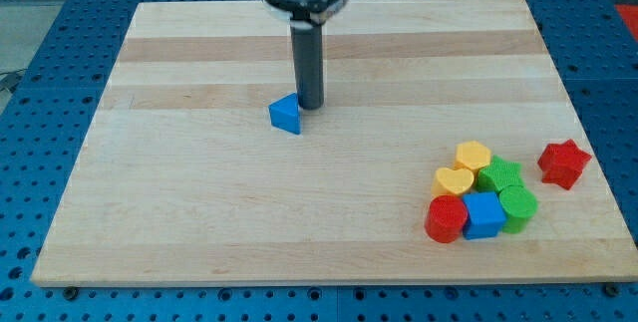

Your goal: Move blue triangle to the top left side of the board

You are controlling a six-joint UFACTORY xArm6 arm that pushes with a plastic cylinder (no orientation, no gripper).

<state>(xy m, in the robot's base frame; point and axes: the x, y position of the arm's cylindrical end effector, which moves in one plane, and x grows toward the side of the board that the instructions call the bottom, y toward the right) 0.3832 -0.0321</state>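
Note:
The blue triangle lies on the wooden board, a little left of the middle and in the upper half. My tip stands just to the triangle's right, touching or almost touching its right edge. The rod comes down from the view's top centre.
A cluster of blocks sits at the view's lower right: a yellow block, a yellow heart, a green star, a green round block, a blue cube and a red cylinder. A red star lies apart near the right edge.

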